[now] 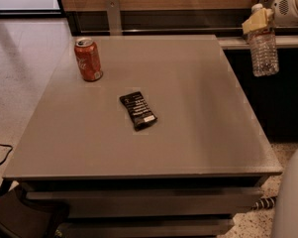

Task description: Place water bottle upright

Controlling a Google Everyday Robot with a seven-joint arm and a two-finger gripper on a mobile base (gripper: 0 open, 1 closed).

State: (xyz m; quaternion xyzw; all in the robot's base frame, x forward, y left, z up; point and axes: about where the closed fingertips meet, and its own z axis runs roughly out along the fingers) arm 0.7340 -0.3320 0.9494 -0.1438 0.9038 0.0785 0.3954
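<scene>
The water bottle [265, 53] is a small clear plastic unit with a ribbed body and a white cap. It is tilted, cap uppermost, and suspended in the air at upper right, off the counter [188, 108] and just past its far right corner. The tool [255, 21] is at the bottle's neck, its tan fingers closed around it below the cap.

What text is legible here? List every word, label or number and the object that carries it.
Nothing can be read clearly.
White script on the red can: too blurred.
White print on the dark packet: too small.
Label band on the water bottle, held in the gripper at upper right: unreadable.
</scene>
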